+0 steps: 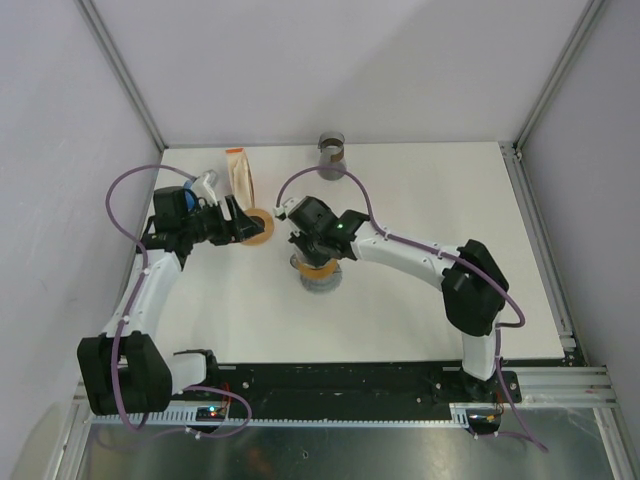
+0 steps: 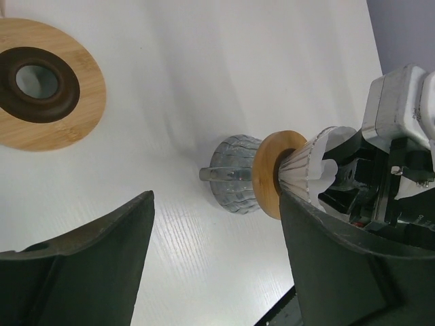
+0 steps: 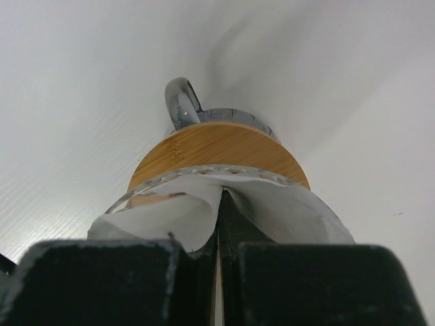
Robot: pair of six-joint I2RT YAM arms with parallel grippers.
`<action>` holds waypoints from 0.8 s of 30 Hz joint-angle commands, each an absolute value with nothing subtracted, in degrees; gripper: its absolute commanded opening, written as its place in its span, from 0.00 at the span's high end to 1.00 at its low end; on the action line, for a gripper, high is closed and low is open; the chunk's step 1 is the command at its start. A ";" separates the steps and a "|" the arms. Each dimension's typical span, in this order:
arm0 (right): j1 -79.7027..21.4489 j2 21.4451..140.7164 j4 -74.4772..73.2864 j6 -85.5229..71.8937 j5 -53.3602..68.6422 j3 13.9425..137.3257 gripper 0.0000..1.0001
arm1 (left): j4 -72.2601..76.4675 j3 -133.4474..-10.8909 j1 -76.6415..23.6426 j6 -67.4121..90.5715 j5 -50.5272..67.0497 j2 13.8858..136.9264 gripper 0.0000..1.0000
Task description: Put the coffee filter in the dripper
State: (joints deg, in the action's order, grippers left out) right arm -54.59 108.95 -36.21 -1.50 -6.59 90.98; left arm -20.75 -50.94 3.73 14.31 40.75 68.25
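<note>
White paper filter (image 3: 163,217), pinched in your right fingers (image 3: 122,285), sits inside the bamboo-collared glass dripper (image 3: 217,146); left fingers (image 2: 81,272) apart

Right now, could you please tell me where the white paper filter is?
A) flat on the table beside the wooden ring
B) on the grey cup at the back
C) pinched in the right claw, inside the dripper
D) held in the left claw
C: the right wrist view shows the right claw shut on the filter, inside the dripper.
</note>
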 commanded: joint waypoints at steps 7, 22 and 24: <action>-52.61 111.37 -38.97 -2.48 -4.92 93.33 1.00 | -20.19 -49.92 4.03 11.03 39.82 66.96 0.22; -50.57 112.36 -49.03 -2.96 -10.05 94.60 1.00 | -20.16 -50.47 0.70 10.65 39.72 69.87 0.24; -49.75 111.96 -49.28 -3.33 -11.45 94.27 1.00 | -20.20 -50.56 0.70 10.64 39.72 69.74 0.23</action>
State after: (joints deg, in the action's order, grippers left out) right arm -51.11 111.11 -44.07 -3.05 -7.11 94.63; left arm -20.84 -49.54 0.86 12.36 39.99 70.08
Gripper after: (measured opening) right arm 0.009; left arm 0.767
